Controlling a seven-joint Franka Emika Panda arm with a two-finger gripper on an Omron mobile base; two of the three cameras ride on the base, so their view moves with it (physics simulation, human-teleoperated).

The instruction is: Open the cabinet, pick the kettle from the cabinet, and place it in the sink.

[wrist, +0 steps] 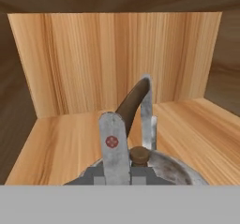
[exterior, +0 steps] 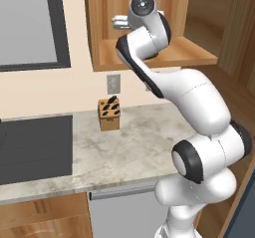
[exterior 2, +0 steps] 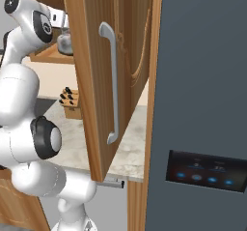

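Observation:
The cabinet [exterior: 195, 52] stands open, and its door [exterior 2: 91, 94], with the silver bar handle [exterior 2: 114, 80], swings out toward the right base camera. On the pale shelf sits the silver kettle [exterior 2: 64, 42], whose domed lid [wrist: 161, 169] and arched dark handle [wrist: 133, 101] appear in the hand view. My gripper [wrist: 130, 107] reaches into the cabinet from the front, with its silver fingers [wrist: 113, 143] shut on the kettle's handle. From the left base camera the gripper [exterior: 119, 22] shows inside the cabinet, with the arm hiding the kettle. The black sink [exterior: 35, 147] lies in the counter at the left.
A wooden knife block [exterior: 109, 113] stands on the marble counter [exterior: 134, 147] below the cabinet, under a wall outlet [exterior: 113, 84]. A tall dark appliance with a lit panel [exterior 2: 205, 172] rises at the right, close to the open door. The cabinet's back wall [wrist: 117, 59] is just beyond the kettle.

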